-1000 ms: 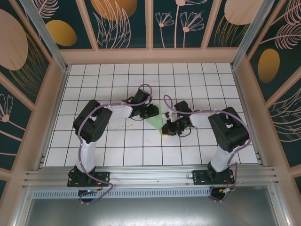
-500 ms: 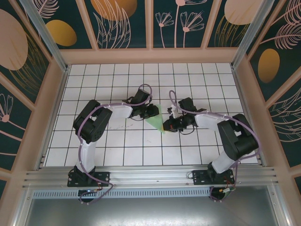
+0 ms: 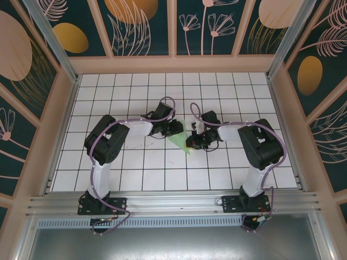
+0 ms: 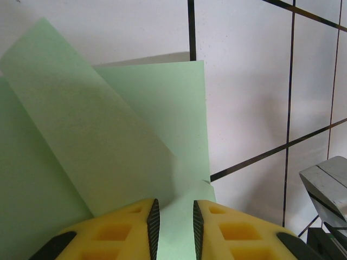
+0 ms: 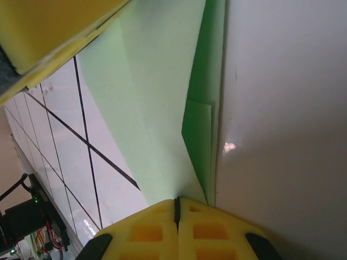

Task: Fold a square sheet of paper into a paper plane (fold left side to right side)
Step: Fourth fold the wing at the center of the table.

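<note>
The green paper sheet (image 3: 180, 143) lies partly folded on the white tiled table (image 3: 135, 162), about mid-table between my two arms. From the left wrist I see one flap lying slantwise over another layer (image 4: 108, 135).

The left gripper (image 3: 178, 129) is over the paper, inside its edges. Its yellow pads (image 4: 153, 219) stand narrowly apart, with green showing in the gap, so I judge it is steadying the sheet, not pinching it.

The right gripper (image 3: 193, 142) is at the paper's right side with its pads pressed together (image 5: 176, 208), right where the stacked edges (image 5: 201, 146) run in. I cannot tell whether a layer is caught between them.

This paper will be feather-light, limp and quick to slide on the glossy tile. It will also keep every dent I put in it. I would take it only by a free edge or corner, with a shallow pinch. I would hold the layers beneath flat with the other fingertips. Any drag across the tile risks skewing the crease or lifting the flap.
</note>
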Controlling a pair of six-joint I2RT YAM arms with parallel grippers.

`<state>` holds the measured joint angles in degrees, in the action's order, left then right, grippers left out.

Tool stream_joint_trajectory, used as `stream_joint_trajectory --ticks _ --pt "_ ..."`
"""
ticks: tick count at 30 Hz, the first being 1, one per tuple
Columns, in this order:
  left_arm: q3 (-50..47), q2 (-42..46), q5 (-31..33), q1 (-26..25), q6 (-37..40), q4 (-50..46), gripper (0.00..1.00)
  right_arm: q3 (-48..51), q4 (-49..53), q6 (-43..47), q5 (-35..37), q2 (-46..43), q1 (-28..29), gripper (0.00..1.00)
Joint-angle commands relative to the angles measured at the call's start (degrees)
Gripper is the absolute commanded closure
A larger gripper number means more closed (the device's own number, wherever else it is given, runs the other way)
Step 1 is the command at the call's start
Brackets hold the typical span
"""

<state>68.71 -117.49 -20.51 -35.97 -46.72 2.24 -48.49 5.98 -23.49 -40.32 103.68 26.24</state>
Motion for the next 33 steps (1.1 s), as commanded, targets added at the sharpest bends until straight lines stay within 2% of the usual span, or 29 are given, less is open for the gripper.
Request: stream_joint_trajectory --ticks 1,8,12,17,22,30,33 --pt "-0.1 -0.1 3.2 0.4 1.6 -7.7 0.73 -0.2 3.9 0.1 4.9 1.2 -0.4 1.00" --pt "2.4 4.2 5.0 0.5 3.5 -7.3 0.69 1.8 8.6 2.3 9.2 2.0 -0.4 1.00" --pt "0.7 8.7 5.4 0.4 4.9 -4.9 0.70 2.4 7.8 2.0 9.0 2.2 -0.3 1.00" --pt "-3.1 10.6 1.0 -0.5 4.8 -1.1 0.75 1.8 7.8 1.9 9.3 2.8 -0.2 1.00" --pt "-5.7 8.8 -4.9 -2.1 3.1 3.2 0.80 1.7 7.7 2.0 9.4 3.1 -0.1 1.00" --pt "-6.2 6.1 -9.0 -3.1 2.7 3.9 0.84 1.3 8.3 2.0 9.8 3.3 0.1 1.00" --pt "-6.6 5.2 -8.7 -3.2 2.2 3.4 0.84 1.3 8.3 2.0 9.7 3.4 0.1 1.00"
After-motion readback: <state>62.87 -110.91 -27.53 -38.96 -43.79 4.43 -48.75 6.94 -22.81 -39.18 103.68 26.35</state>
